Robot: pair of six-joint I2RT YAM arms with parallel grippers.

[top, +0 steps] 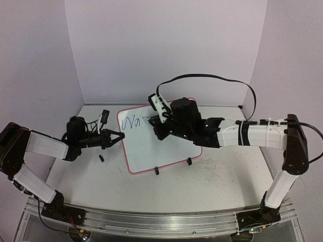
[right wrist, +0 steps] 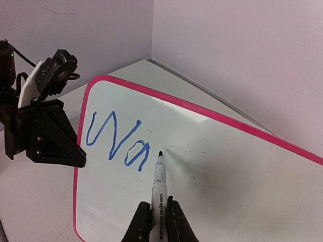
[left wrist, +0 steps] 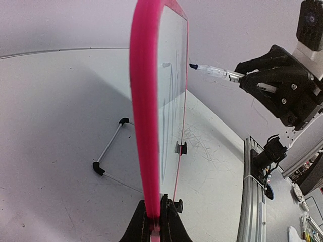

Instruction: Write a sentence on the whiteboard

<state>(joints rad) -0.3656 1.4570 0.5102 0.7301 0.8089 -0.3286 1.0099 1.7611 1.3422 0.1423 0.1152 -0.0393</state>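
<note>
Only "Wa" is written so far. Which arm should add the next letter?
Right. The right end effector grips the marker, tip beside the letters on the whiteboard; the left end effector is clamped on the frame.

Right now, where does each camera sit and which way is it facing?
Top external: above and behind the bases, looking down; both arms show, meeting at the whiteboard.
Left wrist: at the board's edge, looking along its pink frame; own jaws pinch it, right arm's marker beyond.
Right wrist: facing the board's front; own jaws hold the marker by the blue writing, left arm at left.
Shared: both wrist views show whiteboard and marker.
</note>
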